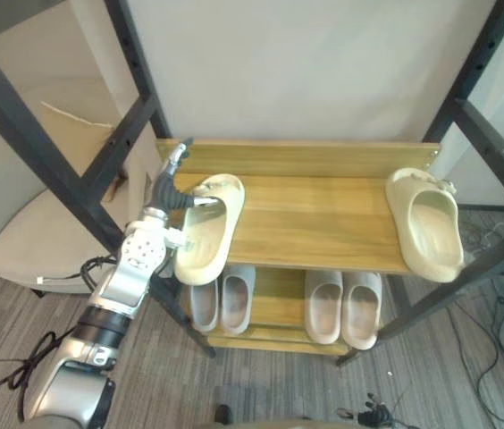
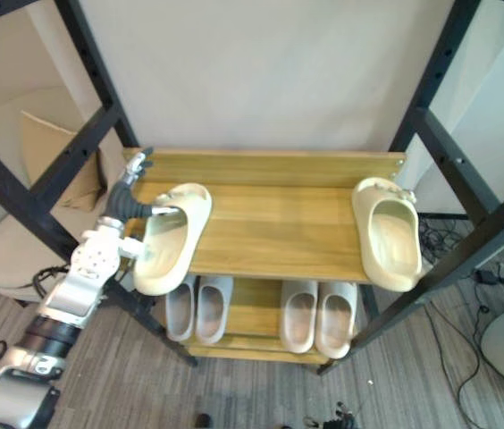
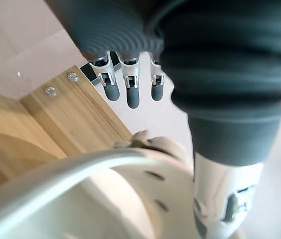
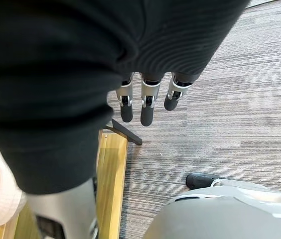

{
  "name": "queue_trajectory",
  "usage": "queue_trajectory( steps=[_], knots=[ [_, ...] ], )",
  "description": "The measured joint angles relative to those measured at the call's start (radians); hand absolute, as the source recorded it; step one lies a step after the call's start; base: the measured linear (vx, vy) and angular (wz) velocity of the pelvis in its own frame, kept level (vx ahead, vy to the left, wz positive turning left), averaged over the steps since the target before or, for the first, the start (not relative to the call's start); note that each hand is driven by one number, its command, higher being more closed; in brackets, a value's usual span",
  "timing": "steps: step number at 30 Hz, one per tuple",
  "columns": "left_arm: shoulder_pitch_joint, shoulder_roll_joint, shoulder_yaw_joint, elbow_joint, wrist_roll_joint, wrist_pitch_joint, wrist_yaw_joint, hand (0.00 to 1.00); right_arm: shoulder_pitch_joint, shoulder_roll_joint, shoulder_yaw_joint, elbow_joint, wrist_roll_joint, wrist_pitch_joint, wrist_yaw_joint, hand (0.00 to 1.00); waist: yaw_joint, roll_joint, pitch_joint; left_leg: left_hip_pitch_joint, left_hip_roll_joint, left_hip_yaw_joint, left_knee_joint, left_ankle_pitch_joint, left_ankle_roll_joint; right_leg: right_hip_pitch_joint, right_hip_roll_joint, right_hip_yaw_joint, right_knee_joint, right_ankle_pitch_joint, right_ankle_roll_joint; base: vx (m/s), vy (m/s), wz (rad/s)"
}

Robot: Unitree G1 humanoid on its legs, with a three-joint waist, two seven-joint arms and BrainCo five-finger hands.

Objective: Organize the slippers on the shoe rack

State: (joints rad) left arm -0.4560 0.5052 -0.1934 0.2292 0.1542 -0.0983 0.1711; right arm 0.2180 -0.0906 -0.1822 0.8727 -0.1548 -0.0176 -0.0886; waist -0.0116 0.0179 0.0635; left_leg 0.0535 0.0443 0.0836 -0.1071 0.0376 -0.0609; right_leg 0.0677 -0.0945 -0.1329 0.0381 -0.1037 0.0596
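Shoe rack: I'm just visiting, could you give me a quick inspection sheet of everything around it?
Surface: wooden shoe rack, two shelves.
Job's things: left slipper and right slipper, cream, on top, both overhanging the front edge; two pale pairs below.
Clutter: nothing seen.
Hands: left hand against the left slipper, fingers straight; right hand open above the carpet.
Cables: a tangle on the carpet right of the rack.
Surroundings: dark metal frame, beige chair at left.

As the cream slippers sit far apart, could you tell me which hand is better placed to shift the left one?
Left. The left hand is at the left cream slipper's edge on the top shelf, fingers straight. The right hand hangs low over the floor beside the shoe rack.
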Motion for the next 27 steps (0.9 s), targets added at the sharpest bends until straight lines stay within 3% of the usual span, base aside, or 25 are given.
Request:
queue_trajectory(
  steps=[8, 9, 16, 27],
  knots=[
    [-0.001, 0.014, 0.000, 0.001, 0.088, 0.017, 0.001, 0.00, 0.020, 0.002, 0.000, -0.034, 0.000, -0.003, 0.000, 0.00, 0.003, 0.004, 0.001, -0.001, 0.005, 0.003, -0.001, -0.003, -0.004, -0.001, 0.005, 0.002, -0.005, 0.000, -0.001, 0.00, -0.002, -0.01],
    [-0.001, 0.014, 0.000, 0.002, 0.095, 0.018, 0.001, 1.00, 0.020, 0.002, 0.000, -0.033, 0.000, -0.003, 0.000, 0.00, 0.003, 0.005, 0.001, -0.001, 0.005, 0.004, 0.000, -0.003, -0.004, -0.001, 0.005, 0.002, -0.005, 0.000, -0.001, 0.00, 0.000, 0.00],
    [-0.024, 0.034, -0.013, 0.046, 0.213, 0.019, -0.001, 1.00, 0.020, 0.002, 0.000, -0.034, 0.000, -0.004, 0.000, 0.00, 0.002, 0.007, 0.000, -0.001, 0.007, 0.010, 0.003, -0.002, -0.005, -0.002, 0.007, 0.005, -0.006, 0.002, -0.003, 0.00, -0.001, -0.01],
    [-0.044, 0.040, -0.023, 0.060, 0.214, 0.020, 0.002, 1.00, 0.020, 0.001, -0.002, -0.032, 0.001, -0.005, -0.001, 0.00, -0.002, 0.014, 0.000, -0.001, 0.005, -0.001, 0.003, -0.002, -0.005, -0.004, 0.007, 0.004, -0.007, 0.003, -0.004, 0.00, 0.000, 0.00]
  ],
)
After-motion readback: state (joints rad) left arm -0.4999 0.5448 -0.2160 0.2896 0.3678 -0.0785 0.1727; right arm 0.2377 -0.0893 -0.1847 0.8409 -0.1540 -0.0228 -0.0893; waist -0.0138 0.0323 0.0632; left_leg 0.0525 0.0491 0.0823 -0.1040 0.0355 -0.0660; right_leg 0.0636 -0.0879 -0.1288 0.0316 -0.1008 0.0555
